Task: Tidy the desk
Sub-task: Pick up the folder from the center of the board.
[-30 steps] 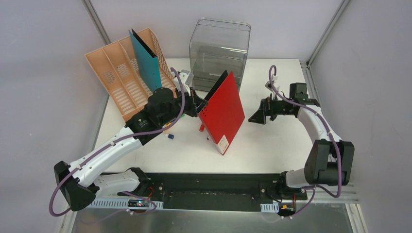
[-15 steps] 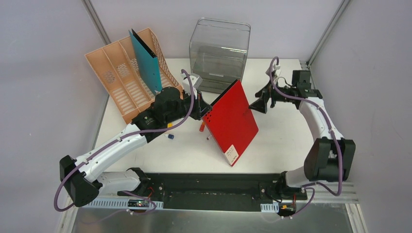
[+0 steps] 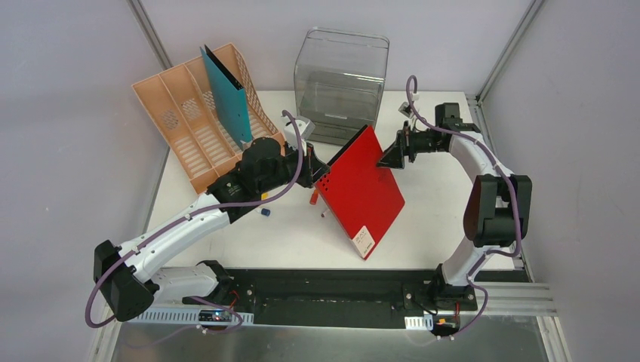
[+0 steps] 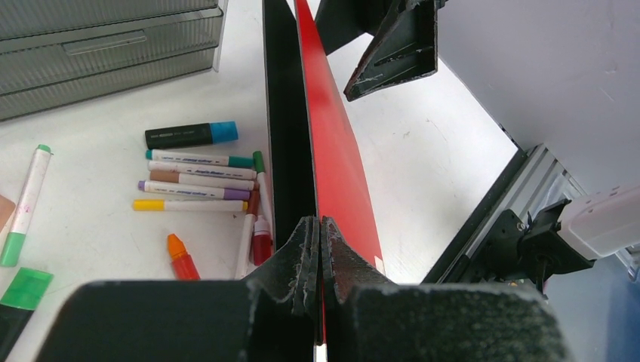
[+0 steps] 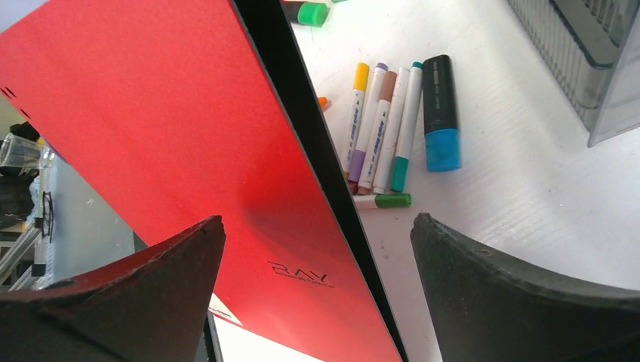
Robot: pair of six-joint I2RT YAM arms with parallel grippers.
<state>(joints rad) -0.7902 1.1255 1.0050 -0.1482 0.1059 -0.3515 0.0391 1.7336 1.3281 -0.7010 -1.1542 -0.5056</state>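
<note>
The white desk (image 3: pixel 445 219) carries all items. A red folder (image 3: pixel 358 188) with a black inner side stands tilted on edge at mid-desk. My left gripper (image 3: pixel 315 170) is shut on the folder's left edge; in the left wrist view (image 4: pixel 318 245) the jaws pinch its thin cover (image 4: pixel 332 158). My right gripper (image 3: pixel 392 154) is open, its jaws straddling the folder's upper right edge without touching; the red cover (image 5: pixel 173 143) fills the right wrist view between the fingertips (image 5: pixel 317 241). Several markers (image 4: pixel 196 173) lie on the desk behind the folder, also seen in the right wrist view (image 5: pixel 392 128).
A peach slotted file rack (image 3: pixel 192 124) stands at the back left with a teal folder (image 3: pixel 226 94) in it. A clear grey drawer box (image 3: pixel 340 75) stands at the back centre. A small blue-capped item (image 3: pixel 266 213) lies near the left arm.
The left gripper has swung the red folder rightward and lower. The right gripper has moved up and left to the folder's upper right edge.
</note>
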